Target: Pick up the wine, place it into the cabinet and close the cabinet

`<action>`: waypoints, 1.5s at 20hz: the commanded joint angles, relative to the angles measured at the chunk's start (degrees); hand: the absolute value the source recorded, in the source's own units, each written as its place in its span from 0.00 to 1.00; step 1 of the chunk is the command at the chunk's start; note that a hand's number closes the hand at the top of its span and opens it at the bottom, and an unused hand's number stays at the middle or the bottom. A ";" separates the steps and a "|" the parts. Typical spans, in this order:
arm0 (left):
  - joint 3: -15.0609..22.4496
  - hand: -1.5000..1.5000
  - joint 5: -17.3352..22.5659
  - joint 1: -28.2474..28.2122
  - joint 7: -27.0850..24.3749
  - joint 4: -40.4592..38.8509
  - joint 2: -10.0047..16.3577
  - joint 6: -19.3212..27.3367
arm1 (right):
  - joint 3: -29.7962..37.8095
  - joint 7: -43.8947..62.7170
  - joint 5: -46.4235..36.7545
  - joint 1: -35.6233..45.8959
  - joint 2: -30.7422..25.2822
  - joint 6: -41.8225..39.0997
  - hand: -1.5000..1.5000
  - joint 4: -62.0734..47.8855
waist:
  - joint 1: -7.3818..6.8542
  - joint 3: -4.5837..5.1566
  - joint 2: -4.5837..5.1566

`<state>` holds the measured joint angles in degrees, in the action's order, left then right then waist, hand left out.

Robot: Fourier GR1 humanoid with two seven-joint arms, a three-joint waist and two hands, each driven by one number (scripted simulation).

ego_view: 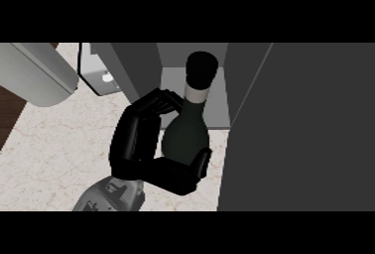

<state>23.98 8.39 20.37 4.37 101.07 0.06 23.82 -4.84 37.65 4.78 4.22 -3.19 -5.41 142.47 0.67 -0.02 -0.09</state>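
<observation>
The dark green glass wine bottle [187, 133], with its black cap and pale neck band, is held above the marbled beige tabletop [58, 149], its neck tilting into the mouth of the grey cabinet [143, 64]. The black left hand [157, 172] is curled round the bottle's lower body, fingers on one side and thumb on the other. Glass is likely heavy, rigid, smooth and breakable, so the wide body suits a grasp better than the slim neck. The dark cabinet door [307, 124] stands just beside it.
</observation>
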 commanded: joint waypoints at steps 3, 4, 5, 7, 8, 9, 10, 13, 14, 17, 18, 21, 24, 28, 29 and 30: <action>1.13 1.00 -1.45 5.45 1.24 -3.61 -0.06 5.71 | 4.09 1.76 7.19 -0.78 -0.91 -0.79 0.00 5.55 | -0.18 0.00 0.03; 1.06 1.00 0.32 8.57 1.59 -5.91 -0.06 7.18 | -1.23 -1.54 2.44 -4.53 1.04 -1.75 0.00 5.20 | -0.01 0.00 0.04; 0.59 1.00 2.64 10.03 -1.86 -10.56 -0.06 8.18 | 0.53 3.56 4.10 -1.20 -0.06 0.00 0.00 7.28 | 0.28 0.03 0.10; 3.25 1.00 1.02 8.77 -0.97 -8.09 -0.06 9.48 | 1.82 0.85 5.51 -5.68 -0.77 -2.43 0.00 8.26 | 0.12 -0.01 0.02; -1.92 1.00 0.21 14.59 2.37 -10.72 -0.06 7.62 | 1.11 0.98 5.65 -5.27 -0.06 -1.90 0.00 7.91 | 0.30 -0.02 0.03; 3.03 1.00 -1.29 11.81 2.79 -8.07 -0.06 11.12 | 7.16 2.91 9.93 -1.45 -2.52 -1.94 0.00 7.10 | 0.00 -0.02 -0.01; 5.96 1.00 0.59 13.47 -0.38 -12.23 -0.06 14.52 | 2.67 1.87 3.77 2.19 -0.85 -0.60 0.00 2.04 | -0.06 0.02 0.10; 4.51 1.00 -0.34 12.50 0.26 -11.30 -0.06 13.03 | -1.08 -0.74 1.75 -5.40 1.15 -1.84 0.00 7.01 | -0.02 0.01 0.00; 4.19 1.00 -0.14 9.00 -3.62 -10.32 -0.06 11.62 | 4.29 1.82 7.54 -3.70 -1.03 -1.97 0.00 8.30 | -0.04 0.01 0.01; 5.89 1.00 2.44 8.68 -6.52 -13.18 -0.06 13.24 | 0.91 0.81 3.85 -2.07 0.07 -1.85 0.00 5.60 | -0.09 0.02 0.06; 4.02 1.00 4.62 13.11 -5.91 -15.41 -0.06 14.72 | 3.07 5.66 7.11 0.06 -1.57 -1.19 0.00 8.42 | 0.30 0.03 0.07; 3.24 1.00 6.56 10.38 -8.51 -16.08 -0.06 12.05 | 2.78 6.50 5.24 1.57 -1.32 -0.14 0.00 7.64 | -0.06 0.04 0.06; 1.33 1.00 9.71 11.35 -10.99 -17.61 -0.06 12.96 | 1.92 -3.36 4.47 -5.71 0.59 -3.86 0.00 4.19 | 0.02 0.00 0.09; 1.25 1.00 8.52 7.58 -14.43 -21.17 0.83 8.19 | 1.69 4.32 3.87 0.34 -0.27 -0.45 0.00 7.01 | -0.32 0.04 0.04; 3.77 1.00 11.37 13.53 -16.91 -26.72 -0.05 14.54 | -0.04 3.37 1.33 -1.10 0.65 -0.07 0.00 7.24 | 0.38 0.04 0.13; 4.46 1.00 9.92 11.64 -17.50 -26.01 -0.06 14.40 | 3.40 5.15 5.57 0.12 -1.77 -1.33 0.00 7.76 | 0.19 0.03 0.08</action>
<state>27.23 17.94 30.78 -10.31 79.08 0.14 36.43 -3.23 38.36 5.37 4.69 -3.65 -6.88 142.72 0.77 0.01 0.00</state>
